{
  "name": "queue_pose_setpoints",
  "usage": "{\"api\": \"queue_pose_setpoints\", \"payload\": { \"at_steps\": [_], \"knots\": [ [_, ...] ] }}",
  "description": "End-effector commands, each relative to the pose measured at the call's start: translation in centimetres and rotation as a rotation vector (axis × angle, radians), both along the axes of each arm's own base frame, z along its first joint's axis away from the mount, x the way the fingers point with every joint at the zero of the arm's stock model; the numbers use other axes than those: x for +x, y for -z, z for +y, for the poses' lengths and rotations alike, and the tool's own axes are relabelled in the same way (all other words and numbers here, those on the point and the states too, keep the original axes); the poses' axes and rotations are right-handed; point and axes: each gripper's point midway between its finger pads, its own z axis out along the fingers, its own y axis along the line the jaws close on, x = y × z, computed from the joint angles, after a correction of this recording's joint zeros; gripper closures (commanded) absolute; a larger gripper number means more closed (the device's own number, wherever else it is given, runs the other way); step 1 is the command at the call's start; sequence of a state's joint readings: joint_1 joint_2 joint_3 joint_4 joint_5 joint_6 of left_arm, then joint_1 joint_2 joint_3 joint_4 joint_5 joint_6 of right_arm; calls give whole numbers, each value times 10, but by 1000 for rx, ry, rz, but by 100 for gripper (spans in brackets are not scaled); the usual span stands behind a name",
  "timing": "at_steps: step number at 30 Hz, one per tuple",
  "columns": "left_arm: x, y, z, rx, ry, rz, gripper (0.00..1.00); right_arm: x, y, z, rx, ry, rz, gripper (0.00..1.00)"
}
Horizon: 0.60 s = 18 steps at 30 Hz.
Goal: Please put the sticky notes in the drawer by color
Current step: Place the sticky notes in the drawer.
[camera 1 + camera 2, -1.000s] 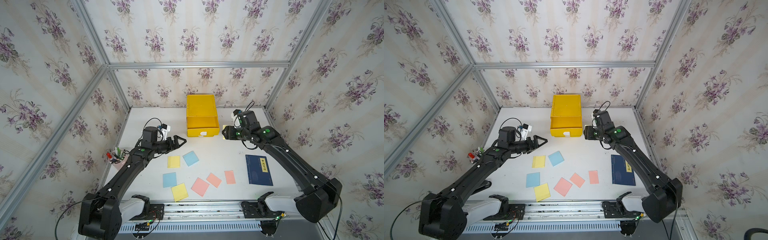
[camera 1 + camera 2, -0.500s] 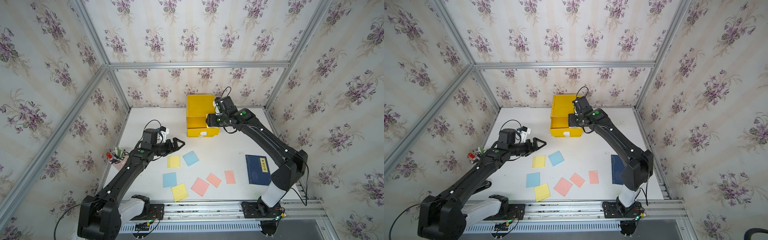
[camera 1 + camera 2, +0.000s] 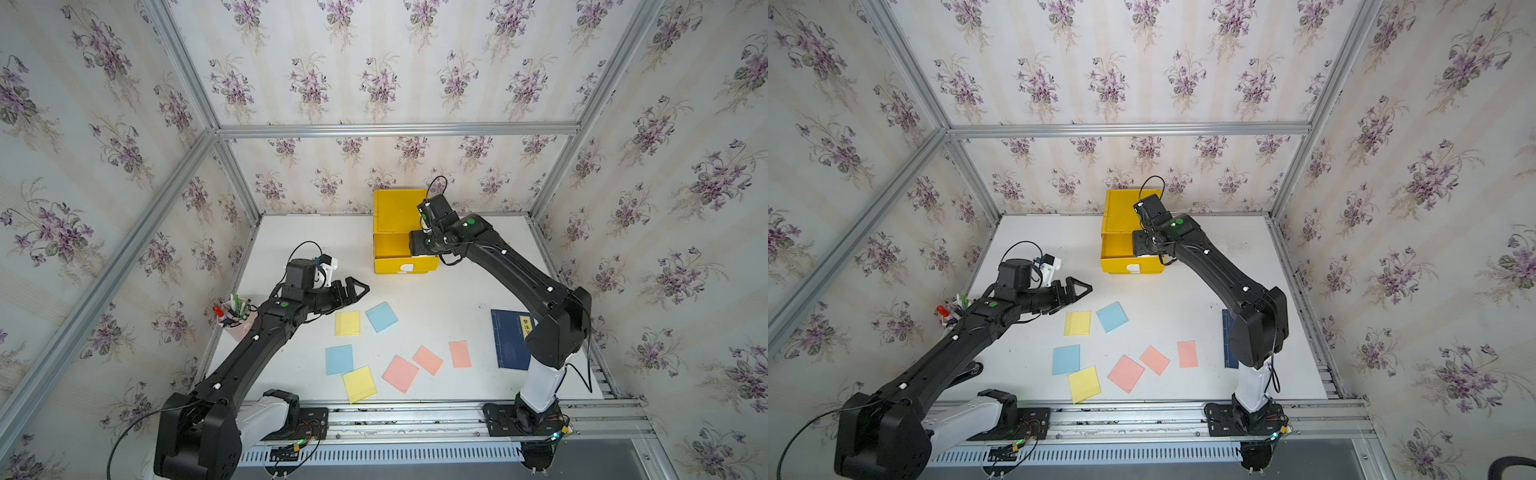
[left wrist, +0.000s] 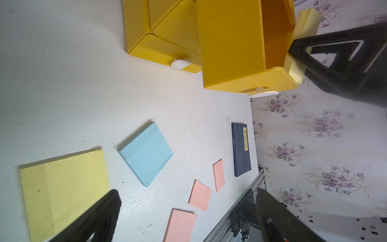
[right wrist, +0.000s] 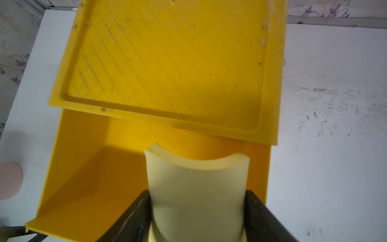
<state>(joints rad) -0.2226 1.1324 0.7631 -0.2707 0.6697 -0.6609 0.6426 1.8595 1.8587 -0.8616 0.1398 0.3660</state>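
In both top views the yellow drawer chest [image 3: 395, 208] is standing at the back of the white table [image 3: 449, 291] with its top drawer [image 3: 390, 249] pulled out, and the right gripper [image 3: 419, 249] is reaching into it. Seven sticky notes [image 3: 347, 323] are lying loose on the table, and a pink cup [image 3: 237, 328] is holding markers [image 3: 232, 307]. The left gripper [image 3: 358, 289] is hovering wide open, gripping nothing.

In the left wrist view a pale yellow pad [image 4: 303, 31] is showing past the drawer's far wall.

In the right wrist view the jaws are squeezing that pad, bowed, over the drawer's floor. Whether it is touching, I cannot tell.
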Motion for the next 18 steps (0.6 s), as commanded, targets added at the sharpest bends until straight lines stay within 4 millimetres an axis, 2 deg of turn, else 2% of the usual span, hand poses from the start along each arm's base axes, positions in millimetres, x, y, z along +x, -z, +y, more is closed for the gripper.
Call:
{"api": "queue_pose_setpoints", "payload": {
  "at_steps": [1, 9, 12, 18],
  "knots": [
    [0, 5, 7, 54, -18, 5, 1, -9, 5, -3, -65, -13, 28, 28],
    [-2, 13, 14, 104, -33, 32, 0, -11, 3, -10, -95, 9, 25, 21],
    [-5, 24, 26, 197, -70, 64, 0, -10, -1, -11, -100, 13, 18, 14],
    [-14, 55, 46, 385, -105, 166, 0, -6, -9, -3, -77, -15, -1, 10]
  ]
}}
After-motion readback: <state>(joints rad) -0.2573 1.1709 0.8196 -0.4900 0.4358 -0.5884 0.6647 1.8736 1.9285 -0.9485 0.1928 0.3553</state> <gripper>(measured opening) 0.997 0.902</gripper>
